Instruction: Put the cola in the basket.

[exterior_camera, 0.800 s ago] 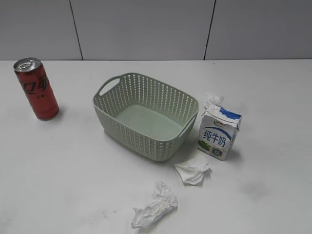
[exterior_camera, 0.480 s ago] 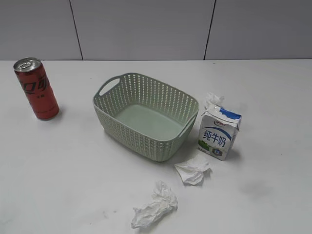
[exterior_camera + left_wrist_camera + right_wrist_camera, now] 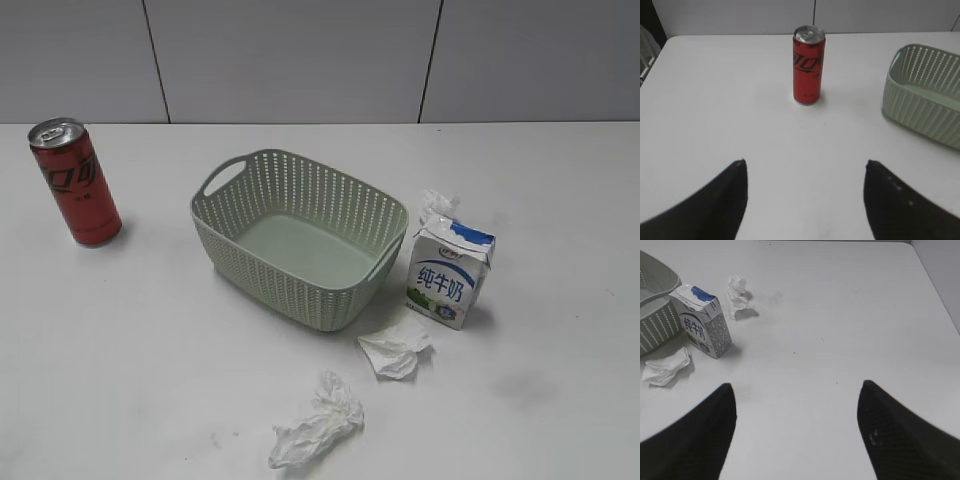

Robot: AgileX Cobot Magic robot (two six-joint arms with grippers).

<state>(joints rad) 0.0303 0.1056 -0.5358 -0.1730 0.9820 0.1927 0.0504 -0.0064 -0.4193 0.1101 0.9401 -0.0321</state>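
upright red cola (image 3: 76, 182) well left of empty basket (image 3: 300, 236)

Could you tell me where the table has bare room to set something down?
Bare table lies between the cola and the basket, and across the front left. It is crowded right of the basket: milk carton and crumpled tissues.

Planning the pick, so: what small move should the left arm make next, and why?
Probably ease the left gripper straight ahead toward the cola. Its jaws are open and empty, and the can stands upright, centred ahead, apart from the basket.
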